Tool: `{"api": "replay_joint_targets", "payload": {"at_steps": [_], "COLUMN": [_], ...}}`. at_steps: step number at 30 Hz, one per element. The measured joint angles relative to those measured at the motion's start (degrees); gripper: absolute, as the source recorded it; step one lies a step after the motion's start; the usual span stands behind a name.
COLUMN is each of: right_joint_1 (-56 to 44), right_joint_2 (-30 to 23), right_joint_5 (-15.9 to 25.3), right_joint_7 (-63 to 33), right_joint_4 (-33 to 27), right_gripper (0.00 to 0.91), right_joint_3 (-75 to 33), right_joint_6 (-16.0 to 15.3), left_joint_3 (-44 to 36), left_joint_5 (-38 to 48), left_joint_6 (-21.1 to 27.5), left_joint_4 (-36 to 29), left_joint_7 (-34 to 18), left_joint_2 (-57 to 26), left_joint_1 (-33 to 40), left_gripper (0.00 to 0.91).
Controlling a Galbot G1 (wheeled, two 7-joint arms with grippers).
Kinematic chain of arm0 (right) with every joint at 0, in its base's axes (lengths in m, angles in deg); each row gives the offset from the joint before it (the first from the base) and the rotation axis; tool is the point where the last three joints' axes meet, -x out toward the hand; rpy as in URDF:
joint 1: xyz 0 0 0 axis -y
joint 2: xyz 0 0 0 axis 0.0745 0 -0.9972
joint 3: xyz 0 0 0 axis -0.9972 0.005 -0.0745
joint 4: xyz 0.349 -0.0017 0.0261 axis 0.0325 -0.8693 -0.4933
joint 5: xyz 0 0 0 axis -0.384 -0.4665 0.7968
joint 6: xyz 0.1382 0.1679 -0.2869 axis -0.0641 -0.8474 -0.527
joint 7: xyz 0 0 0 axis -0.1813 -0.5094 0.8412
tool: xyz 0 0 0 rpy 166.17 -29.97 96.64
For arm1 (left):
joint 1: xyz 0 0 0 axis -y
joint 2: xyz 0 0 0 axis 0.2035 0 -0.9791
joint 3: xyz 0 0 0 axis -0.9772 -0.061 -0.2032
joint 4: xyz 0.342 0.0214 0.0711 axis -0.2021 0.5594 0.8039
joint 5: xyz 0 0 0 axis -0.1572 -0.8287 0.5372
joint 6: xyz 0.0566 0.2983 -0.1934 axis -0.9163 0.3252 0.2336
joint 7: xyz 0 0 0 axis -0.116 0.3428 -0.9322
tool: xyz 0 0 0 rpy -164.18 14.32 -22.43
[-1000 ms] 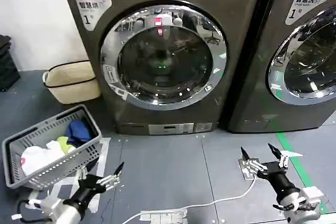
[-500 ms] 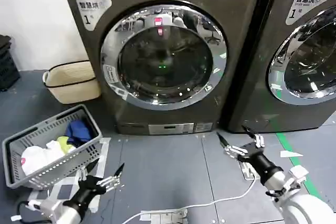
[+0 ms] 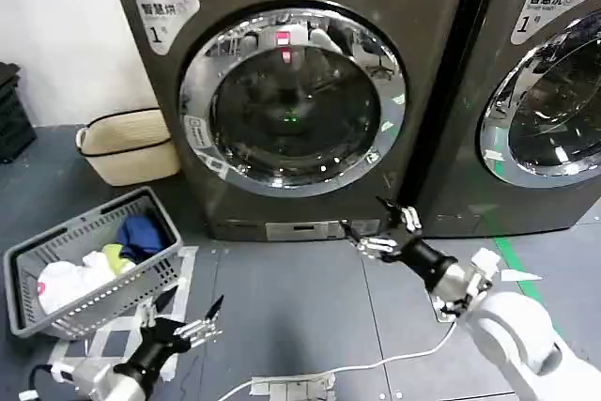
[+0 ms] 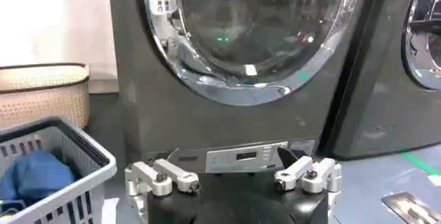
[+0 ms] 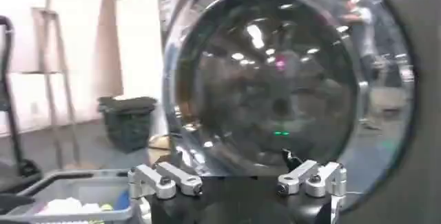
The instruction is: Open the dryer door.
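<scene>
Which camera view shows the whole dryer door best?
The head view: the dryer door appears complete, with its full chrome ring, shut. The left wrist view shows its lower half. The right wrist view shows it close and at an angle, the edge cut off.

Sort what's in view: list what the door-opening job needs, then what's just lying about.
Needed: dryer door, shut; right gripper, open, low in front of the dryer; left gripper, open, waiting near the floor.

Lying about: laundry basket, wicker basket, second machine, floor cable.
</scene>
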Motion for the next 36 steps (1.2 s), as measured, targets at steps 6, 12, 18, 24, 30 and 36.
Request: {"api": "replay_joint_targets", "payload": {"at_steps": [6, 12, 18, 24, 30, 36], "right_joint_1": [10.1, 19.11, 25.93, 31.45, 35.49, 38.45], "right_joint_2": [-0.71, -2.32, -4.44, -7.11, -9.77, -11.88], "right_joint_5": [-1.02, -1.6, -2.15, -2.6, -2.54, -2.52], "right_joint_7": [-0.05, -0.07, -0.16, -0.9, -1.2, -0.97], "right_joint_4": [-2.76, -6.05, -9.58, -13.62, -17.49, -20.87], "right_gripper": [0.907, 0.907, 0.907, 0.907, 0.907, 0.907], "right_joint_3": [8.12, 15.1, 20.53, 25.02, 28.44, 30.81], "right_joint_6": [-0.09, 0.08, 0.12, 0.42, 0.98, 1.07], "left_joint_3": [0.01, 0.05, 0.05, 0.05, 0.06, 0.11], "left_joint_5": [-0.36, -0.41, -0.55, -0.64, -0.66, -0.66], "left_joint_6": [-0.24, -0.54, -0.57, -0.58, -0.56, -0.51], "left_joint_4": [-0.38, -0.68, -0.75, -0.75, -0.75, -0.73], "left_joint_7": [0.02, 0.04, 0.03, 0.01, 0.01, 0.0], "left_joint_2": [0.5, 0.77, 0.97, 1.02, 1.06, 1.1], "left_joint_1": [-0.58, -0.98, -1.24, -1.15, -1.07, -1.04], "left_gripper": [0.907, 0.907, 0.907, 0.907, 0.907, 0.907]}}
